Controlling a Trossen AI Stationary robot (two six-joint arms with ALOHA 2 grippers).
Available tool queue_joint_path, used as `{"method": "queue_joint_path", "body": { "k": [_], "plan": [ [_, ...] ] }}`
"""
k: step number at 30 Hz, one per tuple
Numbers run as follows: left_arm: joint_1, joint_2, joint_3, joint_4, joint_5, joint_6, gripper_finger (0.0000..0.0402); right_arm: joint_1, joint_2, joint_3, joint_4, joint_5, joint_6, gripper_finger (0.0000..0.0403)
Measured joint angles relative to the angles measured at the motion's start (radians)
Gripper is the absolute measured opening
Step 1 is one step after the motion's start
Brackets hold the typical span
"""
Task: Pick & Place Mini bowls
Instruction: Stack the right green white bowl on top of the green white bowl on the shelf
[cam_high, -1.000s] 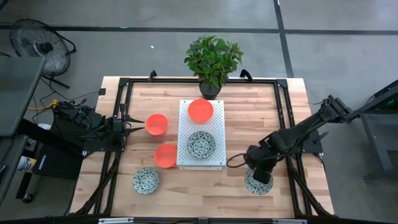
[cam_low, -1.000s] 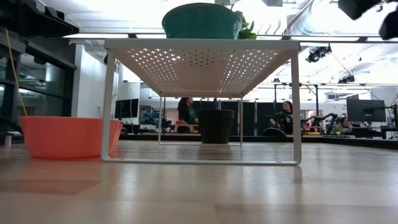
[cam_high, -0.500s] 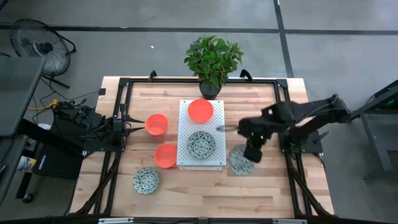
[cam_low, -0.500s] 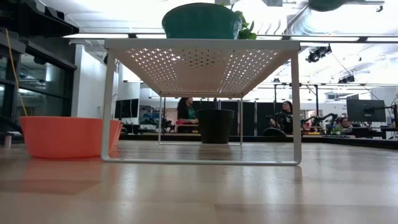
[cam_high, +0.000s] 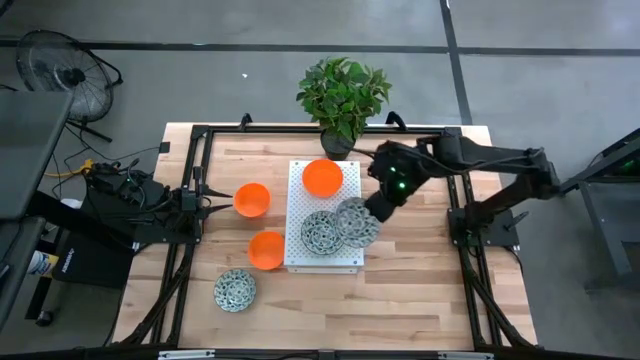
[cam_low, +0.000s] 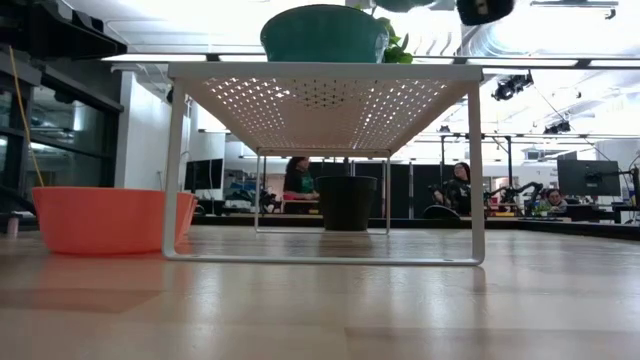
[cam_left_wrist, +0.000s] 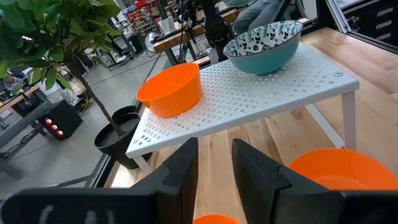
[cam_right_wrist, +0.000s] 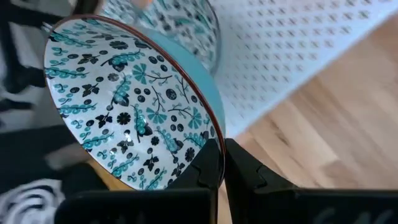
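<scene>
While the right arm reaches in from the right of the high view, you find the right gripper (cam_high: 372, 207) just right of frame centre, above the right edge of the white perforated rack (cam_high: 298, 253), with its fingers pressed together on the rim of a patterned bowl (cam_high: 355, 221). The right wrist view confirms this grip: the two dark fingers (cam_right_wrist: 208, 167) pinch the bowl's rim at lower centre, and the bowl (cam_right_wrist: 127, 106) hangs tilted, its patterned inside facing the camera. Directly left of the held bowl, a second patterned bowl (cam_high: 322, 231) sits on the rack, and an orange bowl (cam_high: 322, 177) sits on the rack's upper end. Left of the rack, two more orange bowls rest on the table (cam_high: 420, 290), one at mid-left (cam_high: 251, 198) and one below it (cam_high: 266, 249). A third patterned bowl (cam_high: 234, 290) lies at lower left. The potted plant (cam_high: 342, 95) stands at the table's top edge. The left gripper (cam_high: 207, 200) waits at the left edge of the table; in the left wrist view its fingers (cam_left_wrist: 185, 171) stand slightly apart with nothing between them.
</scene>
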Motion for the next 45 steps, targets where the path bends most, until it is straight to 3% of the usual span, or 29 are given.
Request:
{"method": "queue_joint_path", "body": {
  "k": [9, 19, 32, 45],
  "plan": [
    [0.0, 0.0, 0.0, 0.0, 0.0, 0.0, 0.0095, -0.043, 0.11, 0.0, 0.084, -0.125, 0.033, 0.0],
    [0.0, 0.0, 0.0, 0.0, 0.0, 0.0, 0.0095, -0.046, 0.162, 0.0, 0.192, -0.14, 0.109, 0.0],
    [0.0, 0.0, 0.0, 0.0, 0.0, 0.0, 0.0095, -0.046, 0.18, 0.0, 0.201, -0.069, 0.157, 0.0],
    [0.0, 0.0, 0.0, 0.0, 0.0, 0.0, 0.0095, -0.035, 0.202, 0.0, 0.195, -0.08, 0.188, 0.0]
  ]
}}
